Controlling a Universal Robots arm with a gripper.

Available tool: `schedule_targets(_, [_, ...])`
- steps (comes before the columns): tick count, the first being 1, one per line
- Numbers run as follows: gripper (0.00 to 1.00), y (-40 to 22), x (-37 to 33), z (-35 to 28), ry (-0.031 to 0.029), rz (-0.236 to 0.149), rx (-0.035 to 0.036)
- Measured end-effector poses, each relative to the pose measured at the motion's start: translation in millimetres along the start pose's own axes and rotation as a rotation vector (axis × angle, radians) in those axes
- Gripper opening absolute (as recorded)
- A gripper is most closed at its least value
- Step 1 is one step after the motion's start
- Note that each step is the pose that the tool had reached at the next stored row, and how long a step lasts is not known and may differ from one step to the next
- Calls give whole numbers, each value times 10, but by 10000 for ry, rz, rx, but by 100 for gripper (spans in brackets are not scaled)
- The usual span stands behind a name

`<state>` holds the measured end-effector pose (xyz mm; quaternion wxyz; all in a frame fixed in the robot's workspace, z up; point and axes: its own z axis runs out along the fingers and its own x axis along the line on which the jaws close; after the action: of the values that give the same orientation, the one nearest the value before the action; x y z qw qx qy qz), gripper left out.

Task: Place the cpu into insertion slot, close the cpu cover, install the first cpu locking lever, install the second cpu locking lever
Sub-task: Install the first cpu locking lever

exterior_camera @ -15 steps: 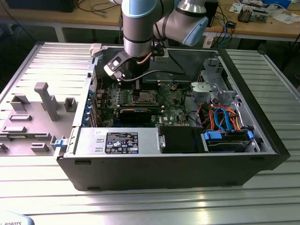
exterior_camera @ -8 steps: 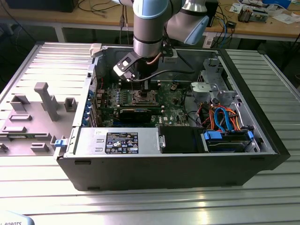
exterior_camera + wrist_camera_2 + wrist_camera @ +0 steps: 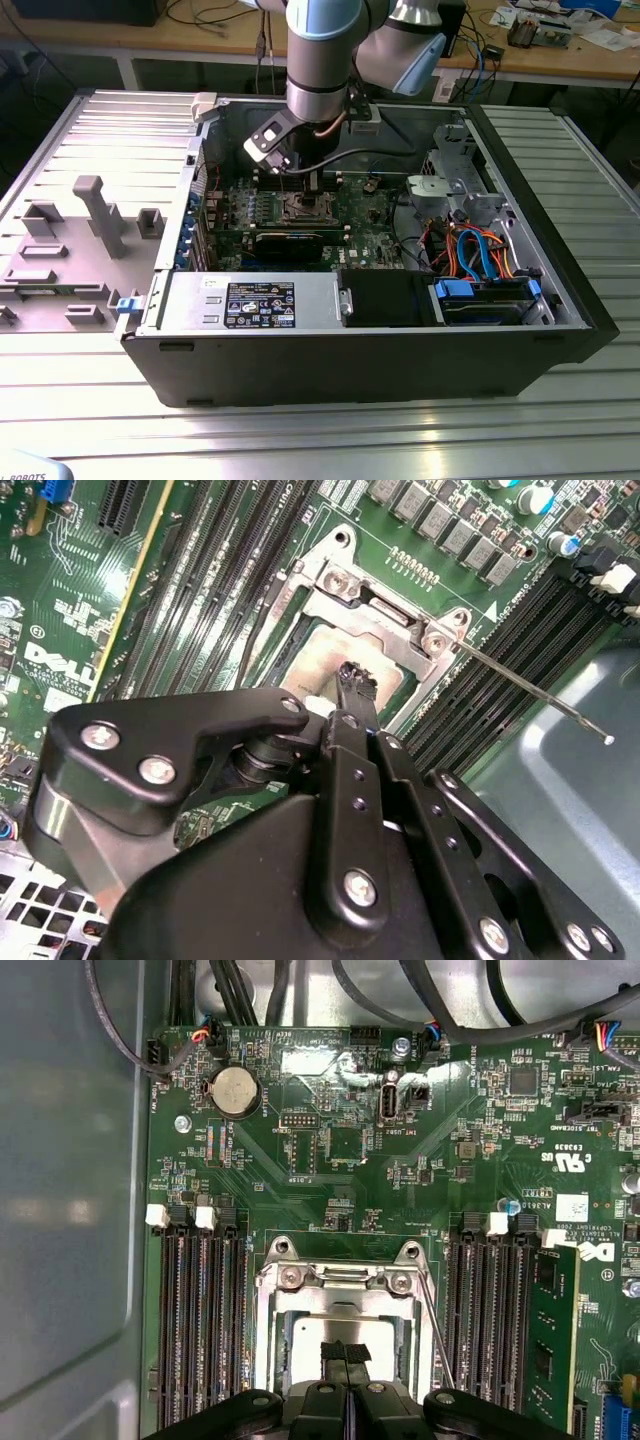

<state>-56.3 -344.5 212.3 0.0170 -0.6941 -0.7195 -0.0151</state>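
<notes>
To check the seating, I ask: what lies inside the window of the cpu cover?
The grey face of the cpu shows inside the window of the cpu cover. The shut gripper hides part of that face, and whatever lies under the cpu cannot be seen.

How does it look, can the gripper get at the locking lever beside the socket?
Probably yes. The gripper, shut, hangs just above the insertion slot, and the thin locking lever sticks out beside it over the memory slots, with nothing between them.
</notes>
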Motion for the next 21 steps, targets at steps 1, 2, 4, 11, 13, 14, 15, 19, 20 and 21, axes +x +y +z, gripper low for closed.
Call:
schedule_targets(1, [11,0,0,-2,-5,1,-2])
schedule_targets(2, [11,0,0,-3,-8,1,-2])
schedule_targets(4, [11,0,1,-6,-17,1,0])
schedule_targets(11, [11,0,1,-12,-34,1,0])
schedule_targets(13, [11,-1,1,-14,-37,1,1])
schedule_targets(14, [11,0,1,-15,-38,1,1])
schedule_targets(15, [11,0,1,-16,-41,1,1])
schedule_targets(19, [11,0,1,-22,-50,1,1])
schedule_targets(20, [11,-1,1,-27,-54,2,2])
schedule_targets(21, [11,0,1,-28,-55,1,1])
